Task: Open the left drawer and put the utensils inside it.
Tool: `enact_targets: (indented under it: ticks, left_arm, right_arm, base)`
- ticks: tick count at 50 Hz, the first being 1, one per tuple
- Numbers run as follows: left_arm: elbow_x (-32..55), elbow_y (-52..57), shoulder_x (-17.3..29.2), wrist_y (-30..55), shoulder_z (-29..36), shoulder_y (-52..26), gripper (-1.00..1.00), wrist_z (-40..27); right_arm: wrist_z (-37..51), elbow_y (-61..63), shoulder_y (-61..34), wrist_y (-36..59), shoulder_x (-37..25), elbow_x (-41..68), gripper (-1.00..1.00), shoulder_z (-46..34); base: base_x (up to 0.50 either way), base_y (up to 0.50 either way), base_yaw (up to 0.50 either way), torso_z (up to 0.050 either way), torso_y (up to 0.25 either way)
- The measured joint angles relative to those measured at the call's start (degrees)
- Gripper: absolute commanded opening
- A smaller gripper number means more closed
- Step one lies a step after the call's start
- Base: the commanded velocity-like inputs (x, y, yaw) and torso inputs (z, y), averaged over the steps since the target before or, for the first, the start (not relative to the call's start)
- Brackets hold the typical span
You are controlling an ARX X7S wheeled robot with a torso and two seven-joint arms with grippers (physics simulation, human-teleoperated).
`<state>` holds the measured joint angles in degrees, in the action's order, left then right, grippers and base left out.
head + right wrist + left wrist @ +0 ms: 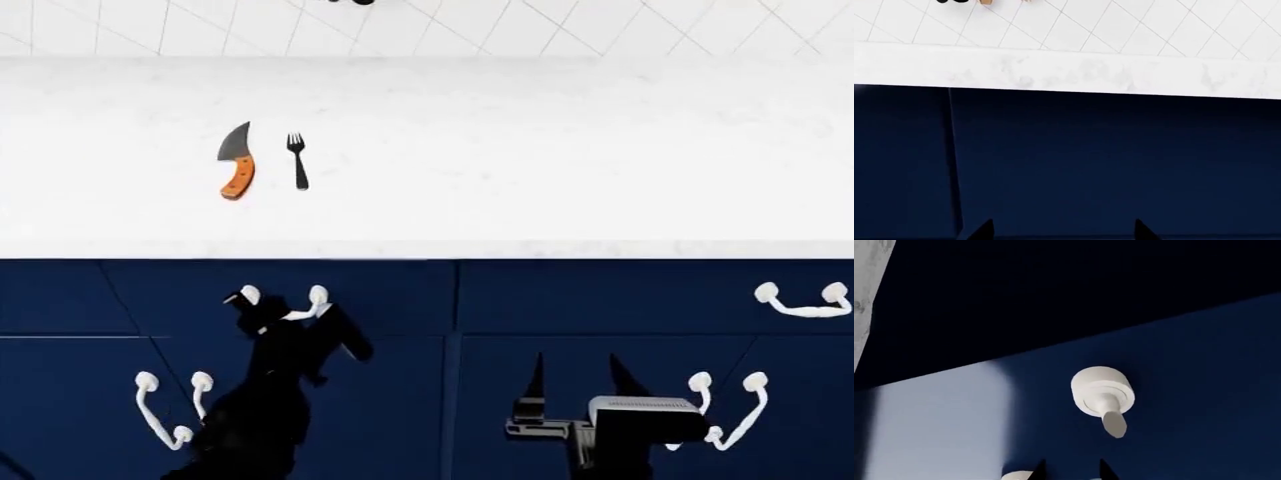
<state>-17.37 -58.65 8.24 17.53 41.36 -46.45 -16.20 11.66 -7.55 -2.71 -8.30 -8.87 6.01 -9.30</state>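
- Drawer opening is the step in hand: the left drawer (160, 295) looks fully shut under the counter (534, 180), flush with the fronts beside it.
- Left gripper (296, 312) sits at the drawer's white handle (283, 303); whether its fingers are spread or pinched on the bar I cannot tell, since the arm hides them.
- Before pulling, confirm the fingers hook behind the bar, then draw straight outward, not downward.
- Right gripper (574, 385) hangs spread and empty, well to the handle's right.
- Knife (236, 163) and fork (298, 160) lie side by side on the counter, behind the handle.
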Motion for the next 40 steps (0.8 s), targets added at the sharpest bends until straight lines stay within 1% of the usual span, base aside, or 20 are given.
enact_targets:
  ticks: [23, 32, 40]
  left_arm:
    - [-2.2, 43.1, 11.1, 25.0, 1.4, 17.8, -1.0, 2.7]
    - [-4.0, 55.8, 13.9, 32.2, 1.3, 24.7, -1.0, 2.3]
    - [-6.4, 64.5, 15.7, 37.9, 2.0, 30.0, -1.0, 1.9]
  right_arm:
    - [0.6, 0.7, 0.3, 0.1, -0.8, 0.7, 1.0, -1.1]
    - [0.8, 0.5, 0.4, -0.5, -1.1, 0.9, 1.0, -1.4]
    - [1.3, 1.6, 0.8, -0.2, -1.5, 1.0, 1.0, -1.5]
  base:
    - [0.0, 0.0, 0.0, 0.0, 0.001]
    - [0.0, 0.0, 0.0, 0.0, 0.002]
    - [0.0, 0.0, 0.0, 0.002, 0.003]
